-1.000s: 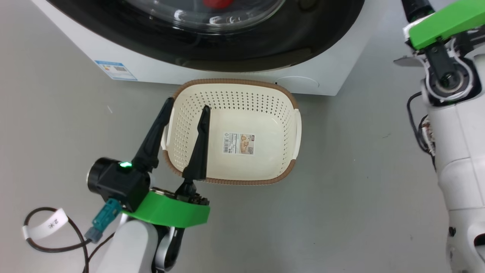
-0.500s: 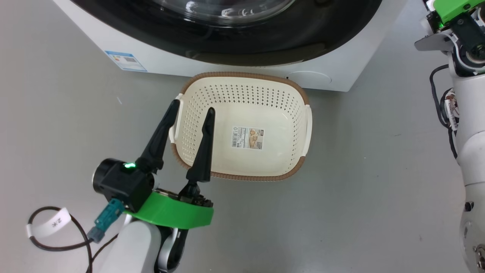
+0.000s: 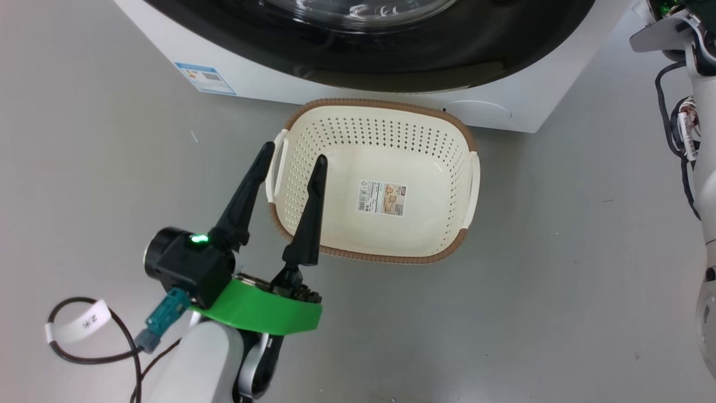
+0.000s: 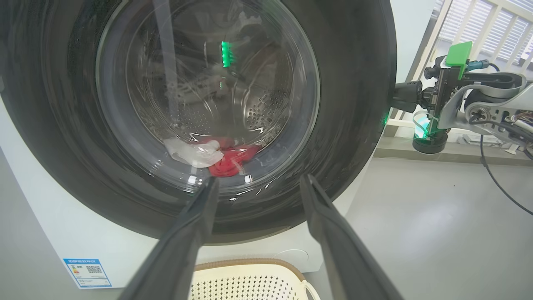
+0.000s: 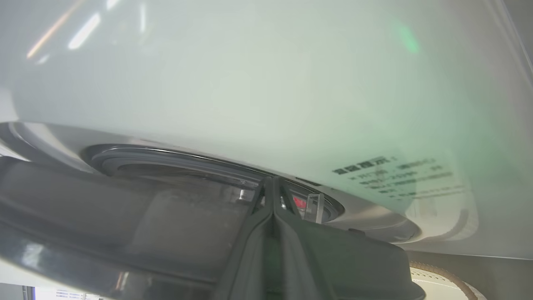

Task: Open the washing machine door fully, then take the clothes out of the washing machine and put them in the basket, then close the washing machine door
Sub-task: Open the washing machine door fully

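The big round door with a shiny black rim and clear glass middle [image 4: 354, 125] looks just a crack open on the big white washing machine [image 3: 268, 89]. In the right wrist view the right gripper [image 5: 272, 183] has its two dark fingers pressed tight together. It holds nothing. The tip pokes into the thin gap between the door and the grey rubber ring [image 5: 175, 160]. In the left wrist view it [image 4: 399, 98] meets the right edge of the door.

The soft red cloth [image 4: 231, 160] and the small white cloth [image 4: 191, 152] lie at the bottom of the steel drum, seen through the glass. The small cream plastic basket with holes and a brown rim [image 3: 380, 105] sits on the grey floor [image 3: 559, 280], right in front of the washing machine. It has no clothes in it.

The left gripper [image 3: 292, 162] hangs with its fingers spread wide and holds nothing, above the left side of the basket.

What has just changed is small. The whole head view has slid to the right since a second ago, so the camera turned. The basket has not moved from its spot by the machine, and the left gripper has kept its pose. I think the robot is turning its body to pull the door open. That is only the first step, so all the rest is yet to do.
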Tool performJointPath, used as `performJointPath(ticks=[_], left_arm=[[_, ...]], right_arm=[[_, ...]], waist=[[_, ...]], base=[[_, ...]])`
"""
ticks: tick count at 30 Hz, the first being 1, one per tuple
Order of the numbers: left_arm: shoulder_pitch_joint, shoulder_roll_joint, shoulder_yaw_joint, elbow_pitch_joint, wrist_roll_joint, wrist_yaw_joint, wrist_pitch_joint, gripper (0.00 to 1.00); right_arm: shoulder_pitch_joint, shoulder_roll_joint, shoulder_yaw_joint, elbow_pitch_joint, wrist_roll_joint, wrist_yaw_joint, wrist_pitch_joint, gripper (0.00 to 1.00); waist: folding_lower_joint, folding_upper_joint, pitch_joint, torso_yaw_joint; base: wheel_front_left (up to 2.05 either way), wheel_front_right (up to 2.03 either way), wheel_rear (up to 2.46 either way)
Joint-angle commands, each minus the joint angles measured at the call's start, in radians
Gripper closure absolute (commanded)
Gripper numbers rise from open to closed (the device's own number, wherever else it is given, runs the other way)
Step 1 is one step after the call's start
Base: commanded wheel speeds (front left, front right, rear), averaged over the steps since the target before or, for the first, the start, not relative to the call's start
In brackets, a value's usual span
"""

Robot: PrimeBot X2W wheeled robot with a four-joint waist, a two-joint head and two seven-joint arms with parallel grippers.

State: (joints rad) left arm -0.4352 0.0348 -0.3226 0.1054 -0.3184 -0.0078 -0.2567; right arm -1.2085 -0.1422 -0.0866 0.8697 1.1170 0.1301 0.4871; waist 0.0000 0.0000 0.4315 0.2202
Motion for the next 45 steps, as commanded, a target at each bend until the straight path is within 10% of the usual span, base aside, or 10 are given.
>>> performJointPath(ticks=[1, 45], left_arm=[[-0.015, 0.015, 0.026, -0.021, -0.009, 0.008, -0.005, 0.00], [-0.002, 0.015, 0.063, 0.021, 0.023, 0.011, -0.005, 0.00]], right_arm=[[-0.035, 0.021, 0.012, -0.017, -0.008, 0.001, 0.019, 1.00], [0.187, 0.088, 0.012, -0.236, 0.078, 0.001, 0.243, 1.00]], waist=[[0.0000, 0.0000, 0.003, 0.006], [0.0000, 0.0000, -0.082, -0.054]], base=[[0.00, 0.00, 0.00], [0.00, 0.00, 0.00]])
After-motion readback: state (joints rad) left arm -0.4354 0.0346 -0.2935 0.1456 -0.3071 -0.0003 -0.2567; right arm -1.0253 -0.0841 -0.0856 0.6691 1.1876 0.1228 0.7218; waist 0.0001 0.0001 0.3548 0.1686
